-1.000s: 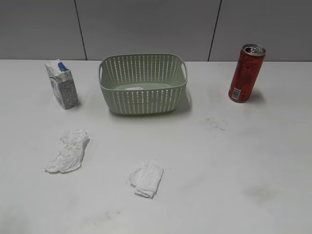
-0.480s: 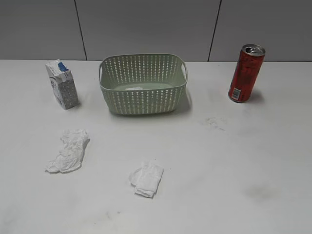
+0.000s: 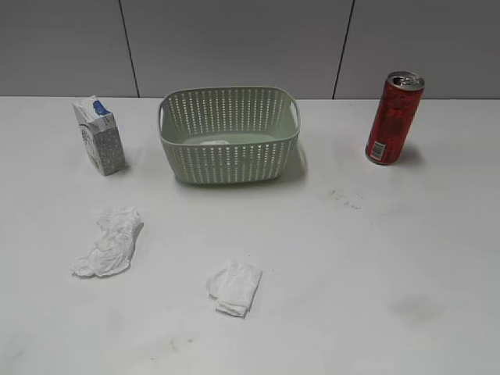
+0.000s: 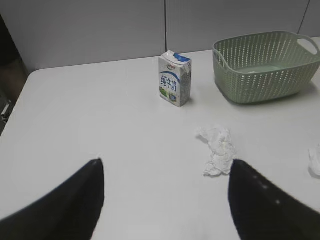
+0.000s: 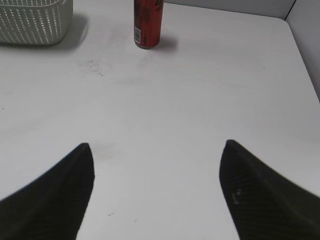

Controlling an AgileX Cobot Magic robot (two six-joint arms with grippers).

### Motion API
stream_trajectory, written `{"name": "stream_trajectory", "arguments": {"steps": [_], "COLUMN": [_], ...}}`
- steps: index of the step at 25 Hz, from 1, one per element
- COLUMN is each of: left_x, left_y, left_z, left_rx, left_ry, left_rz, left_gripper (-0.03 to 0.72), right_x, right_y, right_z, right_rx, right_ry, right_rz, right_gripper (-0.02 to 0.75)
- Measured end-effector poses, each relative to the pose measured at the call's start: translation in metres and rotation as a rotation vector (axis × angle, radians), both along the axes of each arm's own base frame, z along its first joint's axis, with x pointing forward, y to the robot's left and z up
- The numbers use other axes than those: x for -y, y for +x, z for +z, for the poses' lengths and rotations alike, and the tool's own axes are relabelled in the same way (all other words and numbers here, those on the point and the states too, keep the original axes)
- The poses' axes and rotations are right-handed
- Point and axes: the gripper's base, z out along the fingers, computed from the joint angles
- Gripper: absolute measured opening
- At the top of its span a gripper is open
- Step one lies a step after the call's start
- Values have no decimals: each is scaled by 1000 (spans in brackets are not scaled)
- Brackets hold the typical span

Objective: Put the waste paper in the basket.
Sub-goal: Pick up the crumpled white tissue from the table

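Note:
The sage-green slotted basket [image 3: 229, 133] stands at the table's back middle; a white wad [image 3: 212, 142] lies inside it. It also shows in the left wrist view [image 4: 265, 65] and partly in the right wrist view [image 5: 34, 22]. A crumpled white paper wad [image 3: 110, 242] lies front left, also in the left wrist view [image 4: 217, 150]. Another wad [image 3: 235, 287] lies front middle, its edge at the left wrist view's right border [image 4: 315, 161]. My left gripper [image 4: 165, 167] is open and empty, short of the left wad. My right gripper [image 5: 157, 147] is open and empty over bare table.
A white-and-blue carton [image 3: 99, 134] stands left of the basket, also in the left wrist view [image 4: 175, 78]. A red drink can [image 3: 395, 117] stands at the back right, also in the right wrist view [image 5: 148, 22]. The grey wall runs behind the table.

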Motion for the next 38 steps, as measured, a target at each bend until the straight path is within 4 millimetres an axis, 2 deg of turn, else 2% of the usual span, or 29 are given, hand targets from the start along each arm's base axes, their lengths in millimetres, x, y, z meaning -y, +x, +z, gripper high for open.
{"name": "stream_trajectory", "arguments": {"steps": [8, 13, 18, 20, 24, 31, 38], "left_x": [-5, -6, -5, -4, 2, 20, 38], "left_y": [3, 3, 3, 10, 45, 117, 189], "left_z": [-12, -13, 9, 18, 26, 34, 28], "left_rx": [-87, -91, 51, 70, -26, -197, -454], "left_ry": [-18, -22, -69, -74, -55, -40, 30], "left_rz": [78, 90, 82, 83, 87, 44, -27], "left_gripper": [588, 588, 588, 588, 588, 588, 588], "right_x": [0, 0, 0, 0, 0, 0, 0], "right_y": [0, 0, 0, 0, 0, 0, 0], "right_z": [0, 0, 0, 0, 0, 0, 0], "right_rx": [0, 0, 0, 0, 0, 0, 0], "right_ry": [0, 0, 0, 0, 0, 0, 0], "right_rz": [0, 0, 0, 0, 0, 0, 0], "right_gripper": [591, 591, 591, 591, 591, 591, 591]}}
